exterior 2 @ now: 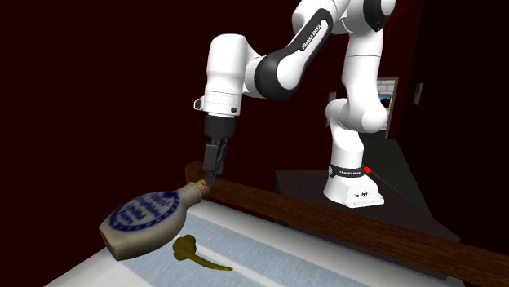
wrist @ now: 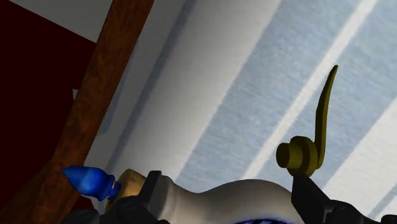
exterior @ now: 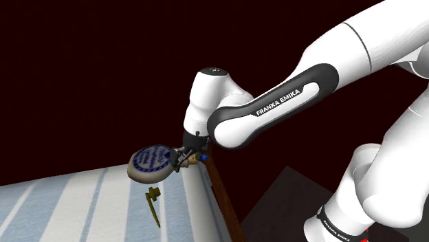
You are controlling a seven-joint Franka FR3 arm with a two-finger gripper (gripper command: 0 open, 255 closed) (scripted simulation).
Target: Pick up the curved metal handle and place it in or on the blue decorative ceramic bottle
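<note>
Handle [wrist: 299, 156]: olive-brass in colour, a slim curved stem ending in a round knob, lying flat on the striped top [exterior 2: 269, 253] just beside the bottle [exterior 2: 147, 216] and apart from it. Judged light, rigid and smooth, so liable to slip; the stem sits low on the top, so the best hold is probably across the stem close to the knob. The bottle lies on its side, cream with a blue medallion and a blue stopper [wrist: 89, 181]; likely fragile. Gripper [exterior 2: 210, 179] sits at the bottle's neck; whether clamped or released cannot be told. Writing: "FRANKA EMIKA" on the arm [exterior: 278, 102]; medallion lettering not legible
</note>
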